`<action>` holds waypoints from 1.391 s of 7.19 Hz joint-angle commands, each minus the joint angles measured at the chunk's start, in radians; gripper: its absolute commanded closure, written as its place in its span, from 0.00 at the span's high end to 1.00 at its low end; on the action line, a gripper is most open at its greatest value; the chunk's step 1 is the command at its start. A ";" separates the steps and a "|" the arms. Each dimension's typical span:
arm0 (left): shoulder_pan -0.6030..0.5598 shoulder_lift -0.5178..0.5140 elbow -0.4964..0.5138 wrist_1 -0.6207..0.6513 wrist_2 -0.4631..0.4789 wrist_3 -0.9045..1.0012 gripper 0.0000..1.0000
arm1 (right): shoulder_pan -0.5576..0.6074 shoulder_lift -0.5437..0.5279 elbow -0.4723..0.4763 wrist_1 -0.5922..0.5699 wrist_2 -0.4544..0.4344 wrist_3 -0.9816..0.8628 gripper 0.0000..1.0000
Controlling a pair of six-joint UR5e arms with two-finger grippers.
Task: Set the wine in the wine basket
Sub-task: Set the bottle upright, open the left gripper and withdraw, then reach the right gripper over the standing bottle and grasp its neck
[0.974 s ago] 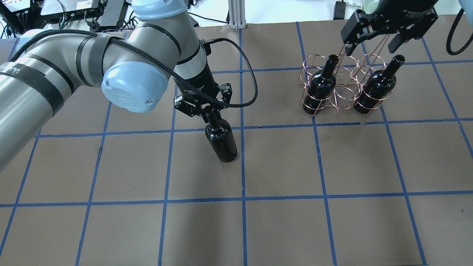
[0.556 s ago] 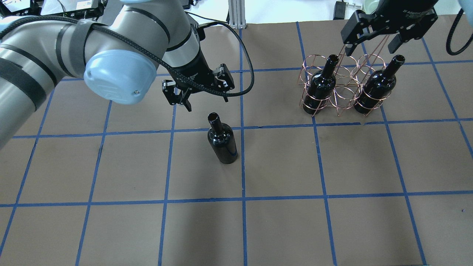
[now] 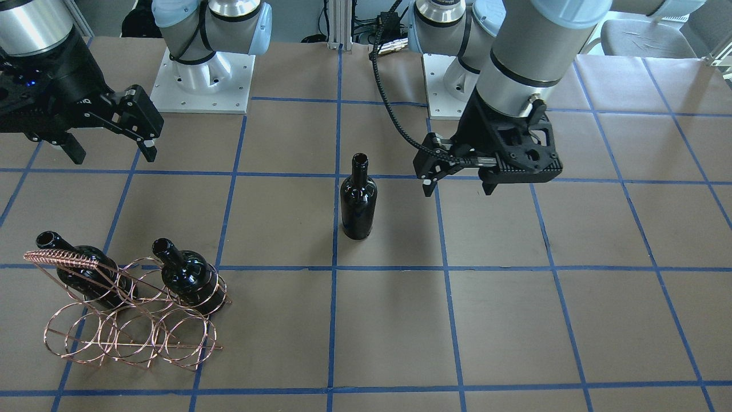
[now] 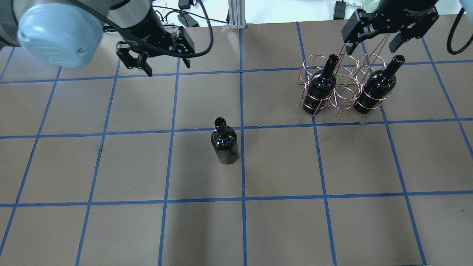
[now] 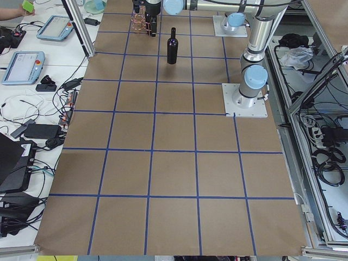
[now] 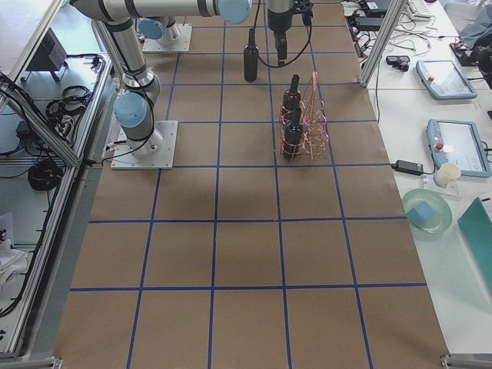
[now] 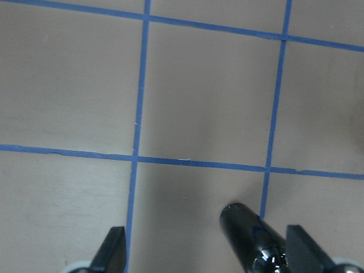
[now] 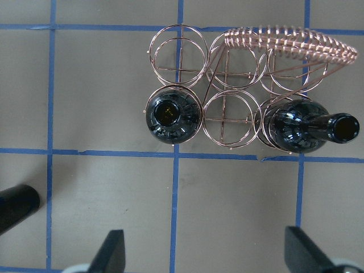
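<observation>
A glossy black wine bottle (image 4: pixel 224 142) stands upright and alone on the brown table near the middle; it also shows in the front view (image 3: pixel 358 197) and at the bottom of the left wrist view (image 7: pixel 253 239). My left gripper (image 4: pixel 168 68) is open and empty, raised behind and to the left of it. The copper wire wine basket (image 4: pixel 346 88) stands at the far right with two black bottles (image 4: pixel 320 87) (image 4: pixel 375 88) in its outer front loops. Its middle front loop is empty. My right gripper (image 4: pixel 371 48) is open above the basket (image 8: pixel 284 42).
The table is brown paper with a grid of blue tape lines (image 4: pixel 242 166). The two arm bases (image 3: pixel 200 80) stand on white plates at the robot's side. Cables and equipment lie beyond the table's far edge (image 4: pixel 207 14).
My left gripper has let go of the bottle's neck, opened, and drawn back up and to the left. The bottle stays standing in place. The right gripper has not moved.
</observation>
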 commanded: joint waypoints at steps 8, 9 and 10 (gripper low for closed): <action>0.158 0.123 -0.002 -0.143 0.083 0.214 1.00 | 0.539 0.167 -0.130 -0.001 -0.023 0.799 1.00; 0.158 0.128 -0.005 -0.144 0.084 0.263 1.00 | 0.587 0.181 -0.121 -0.001 -0.023 0.859 1.00; 0.161 0.135 -0.005 -0.146 0.092 0.272 1.00 | 0.607 0.208 -0.103 -0.015 -0.023 0.870 1.00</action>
